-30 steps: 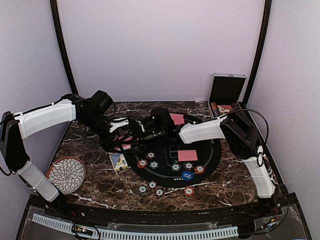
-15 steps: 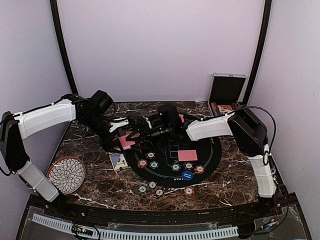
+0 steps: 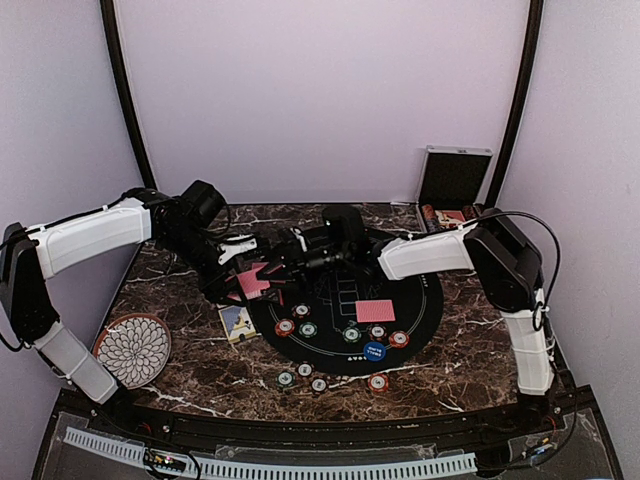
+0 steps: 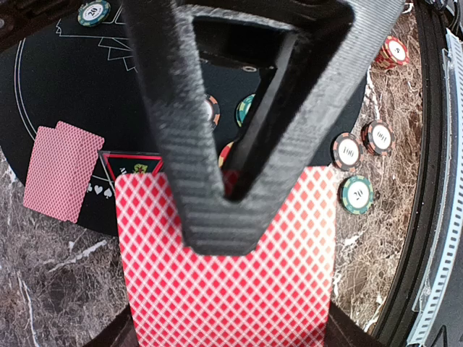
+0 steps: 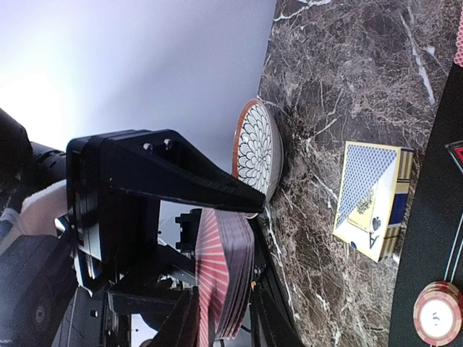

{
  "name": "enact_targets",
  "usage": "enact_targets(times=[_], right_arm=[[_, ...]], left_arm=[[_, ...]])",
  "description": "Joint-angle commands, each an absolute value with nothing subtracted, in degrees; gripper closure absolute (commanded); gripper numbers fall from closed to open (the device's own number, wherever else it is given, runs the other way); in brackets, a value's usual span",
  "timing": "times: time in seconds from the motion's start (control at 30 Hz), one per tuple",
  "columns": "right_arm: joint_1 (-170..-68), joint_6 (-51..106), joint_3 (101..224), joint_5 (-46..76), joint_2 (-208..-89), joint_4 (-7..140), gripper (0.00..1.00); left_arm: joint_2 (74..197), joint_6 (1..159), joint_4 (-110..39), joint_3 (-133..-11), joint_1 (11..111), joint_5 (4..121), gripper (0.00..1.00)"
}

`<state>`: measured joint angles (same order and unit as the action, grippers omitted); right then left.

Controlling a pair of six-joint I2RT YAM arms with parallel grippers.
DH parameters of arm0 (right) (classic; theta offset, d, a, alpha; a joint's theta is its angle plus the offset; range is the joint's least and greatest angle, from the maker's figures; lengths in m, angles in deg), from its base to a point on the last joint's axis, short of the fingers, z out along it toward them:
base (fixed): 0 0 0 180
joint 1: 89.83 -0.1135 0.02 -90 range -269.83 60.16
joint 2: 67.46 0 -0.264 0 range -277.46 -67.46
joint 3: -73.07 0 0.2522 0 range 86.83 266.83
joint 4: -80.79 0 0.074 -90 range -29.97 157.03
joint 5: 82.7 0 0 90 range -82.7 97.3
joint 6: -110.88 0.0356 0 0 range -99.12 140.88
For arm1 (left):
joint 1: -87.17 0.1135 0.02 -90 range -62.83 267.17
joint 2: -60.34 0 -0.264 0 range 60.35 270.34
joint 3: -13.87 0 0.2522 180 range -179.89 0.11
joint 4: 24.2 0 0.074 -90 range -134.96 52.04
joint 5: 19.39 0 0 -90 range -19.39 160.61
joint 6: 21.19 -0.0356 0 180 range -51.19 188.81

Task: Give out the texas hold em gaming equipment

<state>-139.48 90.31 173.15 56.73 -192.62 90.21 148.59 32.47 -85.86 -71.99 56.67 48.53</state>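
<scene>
Left tool [image 4: 224, 217] is pressed shut on a deck of red cards [image 4: 231, 289] with diamond-lattice backs, held above the dark veined marble surface [image 3: 470, 345] by the left edge of the round black mat [image 3: 420, 300]. Right tool [image 3: 280, 264] sits at the deck's top, can't tell if it grips. Two loose red cards [image 4: 61, 170] overlap on the mat, two striped round chips [image 4: 349, 150] read "100", one red chip [image 5: 440, 318] reads "5", and one blue card box [image 5: 369, 199] lies flat near one flower-patterned plate [image 5: 257, 155].

Right arm's elbow and wrist have shifted rightward and back, nearer the chip case [image 3: 455, 178]. Right pincer [image 3: 278, 261] has narrowed its jaws at the red-backed cards [image 4: 231, 289] held in the left pincer [image 4: 224, 217].
</scene>
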Motion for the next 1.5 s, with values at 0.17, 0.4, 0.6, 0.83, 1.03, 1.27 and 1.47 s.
enact_targets(times=[0.17, 0.4, 0.6, 0.83, 1.03, 1.27, 1.47], right_arm=[[-139.0, 90.9, 171.8, 58.0, -189.4, 93.3, 0.91], [-138.5, 91.8, 169.6, 58.4, -187.0, 93.9, 1.00], [-137.9, 90.7, 167.1, 58.0, -184.1, 91.7, 1.00], [-134.9, 90.0, 159.4, 57.7, -178.3, 91.6, 1.00], [-130.8, 85.7, 151.5, 57.6, -171.8, 85.6, 1.00], [-122.4, 72.4, 141.8, 54.3, -163.1, 67.7, 1.00], [-115.5, 63.4, 138.2, 49.4, -160.2, 56.7, 1.00]], left_arm=[[147.1, 32.6, -86.8, -73.3, 56.8, 47.1, 1.00], [147.2, 32.5, -86.8, -73.2, 56.8, 47.4, 1.00], [147.5, 32.5, -86.7, -73.3, 56.8, 47.5, 1.00], [147.2, 32.4, -87.0, -73.2, 56.8, 47.7, 1.00], [147.1, 32.3, -87.4, -73.2, 56.8, 47.9, 1.00], [146.9, 32.3, -87.6, -73.2, 56.8, 47.7, 1.00], [146.9, 32.4, -87.9, -73.4, 56.8, 47.4, 1.00]])
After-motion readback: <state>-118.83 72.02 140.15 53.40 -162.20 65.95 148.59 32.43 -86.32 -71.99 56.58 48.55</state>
